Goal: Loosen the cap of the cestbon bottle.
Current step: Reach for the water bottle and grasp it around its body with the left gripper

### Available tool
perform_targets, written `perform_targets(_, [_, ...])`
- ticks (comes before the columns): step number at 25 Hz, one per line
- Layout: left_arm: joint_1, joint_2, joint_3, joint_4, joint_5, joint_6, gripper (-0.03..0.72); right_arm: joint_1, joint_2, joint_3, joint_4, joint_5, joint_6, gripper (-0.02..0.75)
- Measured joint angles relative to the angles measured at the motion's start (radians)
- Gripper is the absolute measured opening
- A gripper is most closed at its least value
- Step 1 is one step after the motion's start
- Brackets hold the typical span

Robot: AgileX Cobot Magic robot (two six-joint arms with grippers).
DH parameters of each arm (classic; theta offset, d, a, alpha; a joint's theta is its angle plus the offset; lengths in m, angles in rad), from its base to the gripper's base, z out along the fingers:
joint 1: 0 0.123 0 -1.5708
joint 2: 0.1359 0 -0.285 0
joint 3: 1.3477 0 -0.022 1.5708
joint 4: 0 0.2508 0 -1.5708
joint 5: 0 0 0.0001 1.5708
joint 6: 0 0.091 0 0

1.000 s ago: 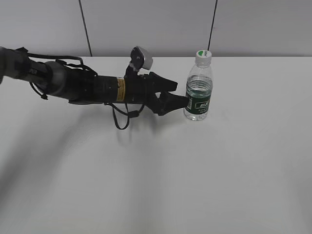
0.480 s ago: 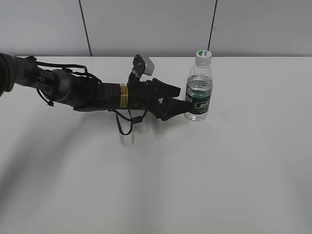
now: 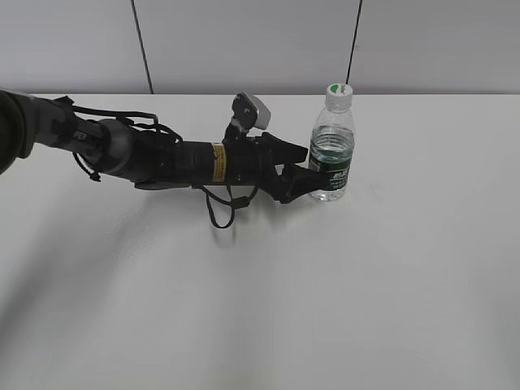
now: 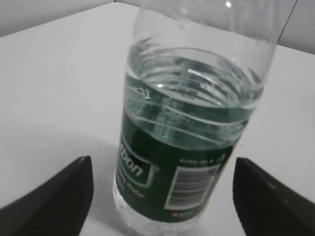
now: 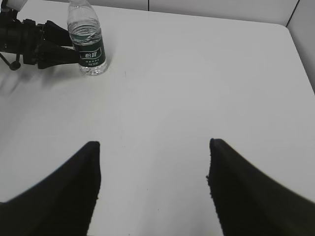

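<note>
Grey wall panels [image 3: 244,41], split by dark vertical seams, are seen behind a plain white surface [image 3: 325,284] in the exterior view. On the far half of that surface the bottle [image 3: 331,154] is stood upright, with its cap [image 3: 339,91] seated on the neck. From the left, a black arm is stretched low over the surface, and the left end effector [image 3: 313,168] is brought up against the bottle's green label band.

From the left wrist view it is made clear that the left end effector [image 4: 162,196] is spread open, one dark finger [image 4: 54,196] lying on each side of the bottle [image 4: 189,132] with white surface visible between finger and plastic. The water line and a barcode are shown here, but the cap is cut off above the picture.

In the right wrist view the right end effector [image 5: 155,189] is held open, well apart from the bottle [image 5: 87,42], over bare surface [image 5: 197,73]; the surface's far edge and right corner are revealed there.
</note>
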Motion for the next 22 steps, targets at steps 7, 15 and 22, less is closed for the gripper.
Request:
perform_targets(7, [-0.007, 0.000, 0.000, -0.022, 0.004, 0.004, 0.693, 0.000, 0.000, 0.000, 0.000, 0.001, 0.000, 0.522])
perform_targets(15, [-0.024, 0.017, -0.012, -0.034, 0.003, 0.006, 0.693, 0.000, 0.000, 0.000, 0.000, 0.000, 0.000, 0.522])
perform_targets(22, [-0.037, 0.056, -0.095, -0.036, 0.004, -0.004, 0.693, 0.000, 0.000, 0.000, 0.000, 0.001, 0.000, 0.522])
